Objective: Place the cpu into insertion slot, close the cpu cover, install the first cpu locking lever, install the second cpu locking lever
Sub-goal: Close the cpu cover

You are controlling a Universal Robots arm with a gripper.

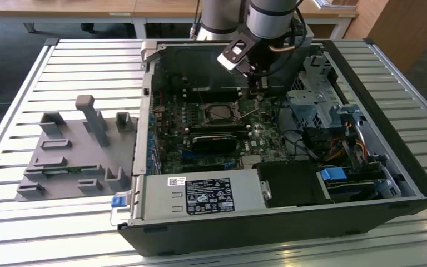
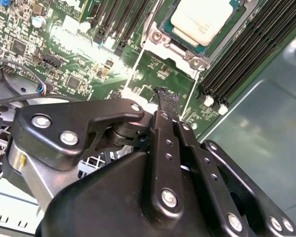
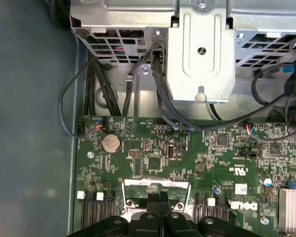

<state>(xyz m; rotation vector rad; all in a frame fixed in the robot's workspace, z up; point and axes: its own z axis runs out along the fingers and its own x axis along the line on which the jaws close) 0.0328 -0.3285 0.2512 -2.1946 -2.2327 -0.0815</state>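
Inside the open computer case (image 1: 273, 225), on the motherboard (image 1: 170, 130): the cpu (image 2: 202, 19) seated in the insertion slot (image 2: 178, 48). Just beside that slot, toward the exterior view's right, the gripper (image 2: 166, 95) poised low over the board, jaws pressed together.

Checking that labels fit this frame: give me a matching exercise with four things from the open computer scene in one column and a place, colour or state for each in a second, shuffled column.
1. cpu
2. gripper
3. grey fixture
4. coin cell

a. on the slatted table, outside the case
b. round, silvery, on the green board
c. shut, above that board
d. pale, square, flat-topped

Pairs: 1-d, 2-c, 3-a, 4-b.
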